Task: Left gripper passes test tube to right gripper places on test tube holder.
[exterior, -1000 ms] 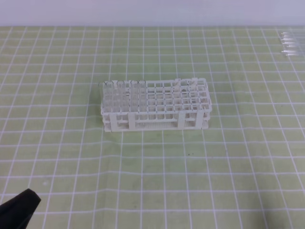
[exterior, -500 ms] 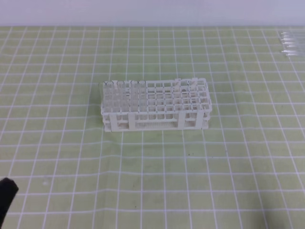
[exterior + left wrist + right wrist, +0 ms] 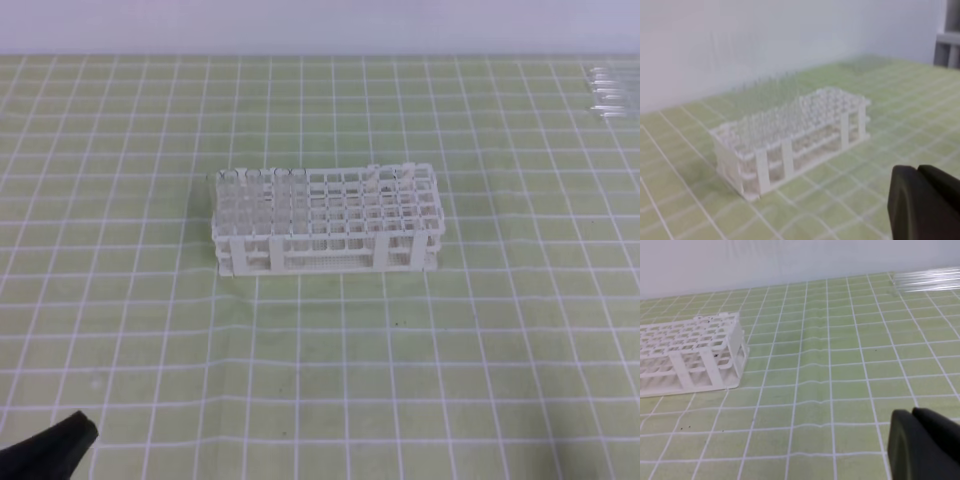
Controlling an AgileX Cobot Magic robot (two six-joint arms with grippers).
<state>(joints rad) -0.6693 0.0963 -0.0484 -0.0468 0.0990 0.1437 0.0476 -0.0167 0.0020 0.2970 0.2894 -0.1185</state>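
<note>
Black jaws on the left gripper (image 3: pixel 55 447) are pressed together, holding nothing, low at the near left corner of the bench (image 3: pixel 500 330). The right gripper (image 3: pixel 925 445) is likewise shut and empty, near right. The white test tube holder (image 3: pixel 325 220) stands mid-bench, long axis left to right. A bunch of clear tubes (image 3: pixel 610 92) lies far right; I cannot single out the test tube.

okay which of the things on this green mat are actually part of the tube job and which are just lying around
Part of the job:
- white rack, mid-mat, with tubes already standing at its left end
- left gripper, shut, holding nothing
- right gripper, shut, holding nothing

Just lying about:
- bunch of clear tubes at the far right corner, unless the next tube comes from it
- green grid mat
</note>
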